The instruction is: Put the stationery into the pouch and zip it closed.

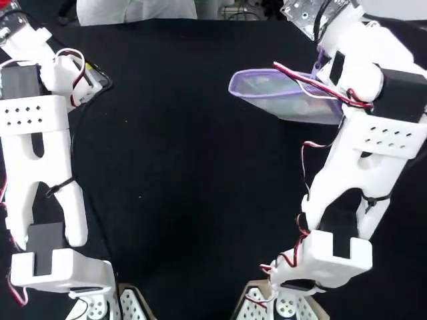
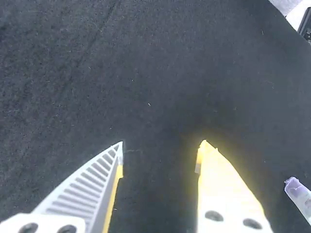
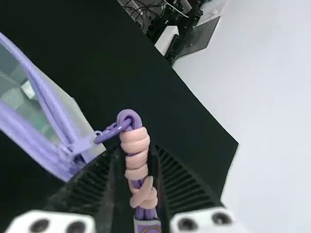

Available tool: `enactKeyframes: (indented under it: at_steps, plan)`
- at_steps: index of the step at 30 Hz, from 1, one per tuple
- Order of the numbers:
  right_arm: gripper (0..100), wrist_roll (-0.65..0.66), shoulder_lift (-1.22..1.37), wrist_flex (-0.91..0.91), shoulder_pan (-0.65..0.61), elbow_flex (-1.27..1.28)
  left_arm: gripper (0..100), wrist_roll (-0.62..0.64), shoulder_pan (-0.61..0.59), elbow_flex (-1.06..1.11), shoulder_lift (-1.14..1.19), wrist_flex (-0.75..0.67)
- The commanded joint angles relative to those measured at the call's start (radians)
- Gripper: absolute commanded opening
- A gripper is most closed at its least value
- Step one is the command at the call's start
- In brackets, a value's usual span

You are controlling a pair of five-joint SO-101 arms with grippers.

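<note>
A translucent purple pouch point(image 1: 287, 93) hangs lifted at the far right of the black table point(image 1: 187, 167), with stationery dimly visible inside. My right gripper point(image 3: 136, 150) is shut on the pink cord point(image 3: 133, 145) tied to the pouch's zipper pull, and the purple zipper band point(image 3: 43, 97) runs away from it. In the high view the right gripper point(image 1: 327, 60) sits at the pouch's right end. My left gripper point(image 2: 160, 145) stands open over bare black cloth at the far left, nothing between its fingers. One corner of the pouch point(image 2: 299, 191) shows at the edge of the left wrist view.
The table's far edge point(image 3: 194, 102) runs close behind the pouch, with dark equipment point(image 3: 184, 29) and white floor beyond. Both arm bases point(image 1: 280, 300) stand at the front edge. Wide open cloth lies between the two arms.
</note>
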Motion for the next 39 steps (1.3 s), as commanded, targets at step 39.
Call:
enactKeyframes:
  at_steps: [39]
  plan:
    - [1.1,-0.522,-0.030,-0.255,-0.279,0.128,25,-0.209,0.475,0.171,-0.037,-0.130]
